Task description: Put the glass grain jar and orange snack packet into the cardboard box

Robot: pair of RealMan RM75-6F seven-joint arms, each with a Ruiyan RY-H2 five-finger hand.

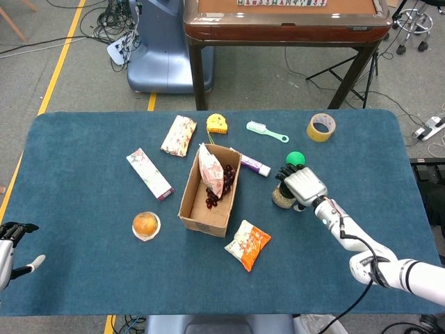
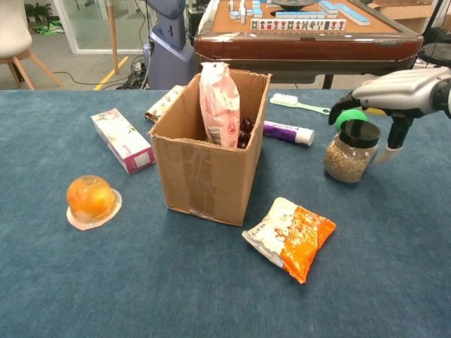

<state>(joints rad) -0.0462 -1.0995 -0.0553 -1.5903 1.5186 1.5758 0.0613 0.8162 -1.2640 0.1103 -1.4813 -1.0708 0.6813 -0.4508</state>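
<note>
The glass grain jar (image 2: 348, 153) with a black lid stands upright on the blue table, right of the cardboard box (image 2: 205, 169); in the head view the jar (image 1: 282, 197) is mostly hidden under my right hand (image 1: 303, 186). That right hand (image 2: 394, 95) hovers just over the lid, fingers spread down around it, not clearly gripping. The orange snack packet (image 2: 290, 236) lies flat in front of the box's right corner (image 1: 247, 245). The box (image 1: 192, 206) holds a pink bag and dark fruit. My left hand (image 1: 10, 249) sits at the table's left front edge, open.
A green ball (image 2: 347, 116), purple tube (image 2: 287, 132), brush (image 2: 298, 105) and yellow tape roll (image 1: 320, 126) lie behind the jar. A pink carton (image 2: 122, 139), an orange jelly cup (image 2: 91, 199) and a patterned packet (image 1: 179, 135) lie left of the box.
</note>
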